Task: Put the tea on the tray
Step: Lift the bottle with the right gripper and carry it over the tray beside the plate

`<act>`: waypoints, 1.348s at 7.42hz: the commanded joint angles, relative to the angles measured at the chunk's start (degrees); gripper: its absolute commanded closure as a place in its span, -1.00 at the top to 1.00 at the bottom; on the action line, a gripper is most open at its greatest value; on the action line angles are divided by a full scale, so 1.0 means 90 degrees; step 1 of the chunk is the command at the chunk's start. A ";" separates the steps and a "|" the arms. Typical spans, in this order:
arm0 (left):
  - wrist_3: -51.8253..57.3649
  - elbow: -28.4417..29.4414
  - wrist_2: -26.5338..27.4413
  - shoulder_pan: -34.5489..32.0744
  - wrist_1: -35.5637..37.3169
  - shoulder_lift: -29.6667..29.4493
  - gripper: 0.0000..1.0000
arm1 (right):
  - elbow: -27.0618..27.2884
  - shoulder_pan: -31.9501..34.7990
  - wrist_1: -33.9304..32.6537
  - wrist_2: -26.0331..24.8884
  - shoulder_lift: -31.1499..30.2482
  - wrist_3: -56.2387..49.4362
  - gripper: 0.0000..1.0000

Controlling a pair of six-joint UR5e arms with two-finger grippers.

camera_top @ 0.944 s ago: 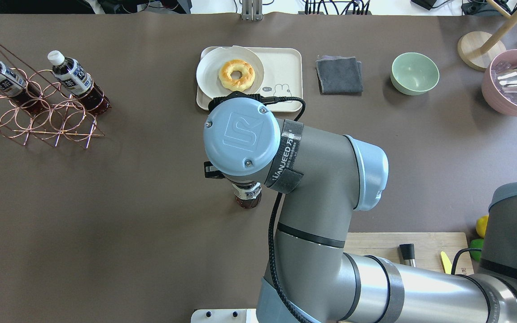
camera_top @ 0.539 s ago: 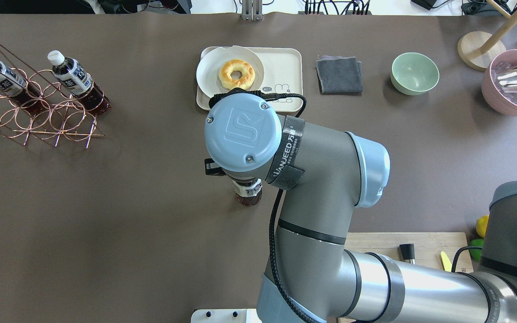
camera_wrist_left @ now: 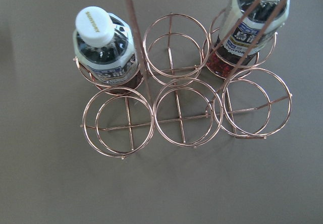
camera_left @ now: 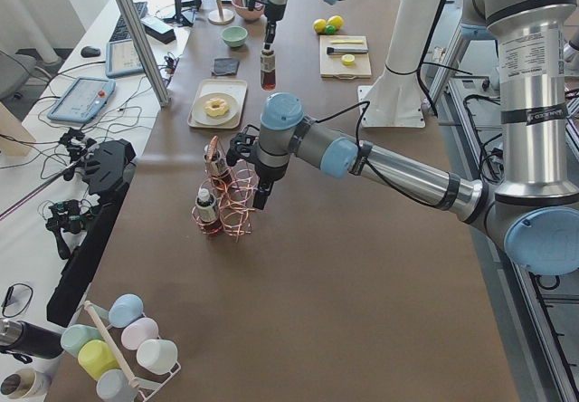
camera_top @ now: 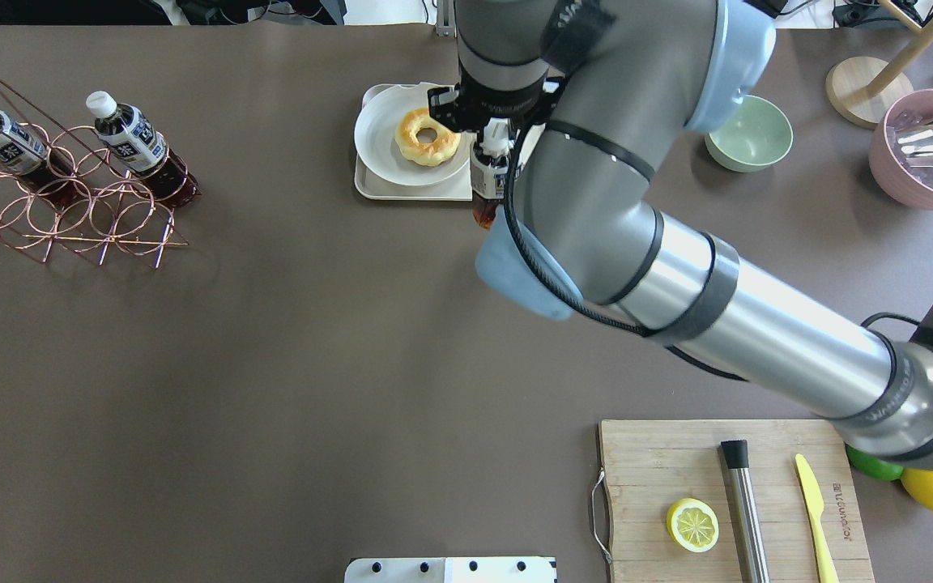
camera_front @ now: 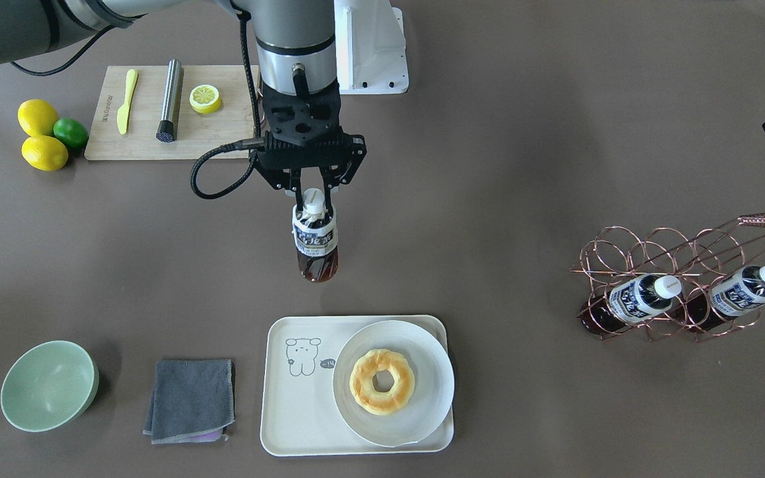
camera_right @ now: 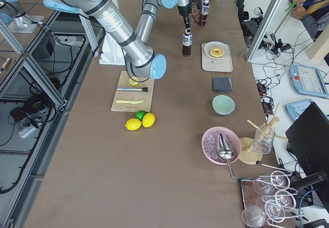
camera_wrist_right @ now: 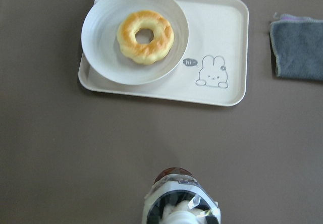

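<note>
My right end effector [camera_front: 314, 194] pinches the tea [camera_front: 315, 242] by its white-capped neck. The bottle hangs upright, lifted off the tabletop [camera_front: 489, 166] on the near side of the tray [camera_front: 289, 411], not yet over it. Farther out, the tray carries a white plate [camera_front: 422, 352] with a doughnut [camera_front: 382, 382] on its left half, seen from the robot. Far left, my left end effector [camera_left: 260, 196] hovers over the copper rack [camera_front: 681, 279] holding two bottles [camera_front: 641, 297]; whether its fingers are spread I cannot tell.
</note>
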 commanded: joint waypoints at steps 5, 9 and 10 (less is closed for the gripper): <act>0.0356 0.0071 -0.0033 -0.0246 0.0004 0.0093 0.93 | -0.3567 0.1069 0.2521 0.0597 0.0774 -0.0922 -1.00; 0.0346 0.0110 -0.0033 -0.0255 0.0004 0.0024 0.93 | -0.3619 0.1069 0.2602 0.0715 0.0784 -0.0942 -1.00; 0.0346 0.0101 -0.0033 -0.0246 0.0004 0.0024 0.93 | -0.3609 0.1069 0.2602 0.0706 0.0765 -0.0980 -1.00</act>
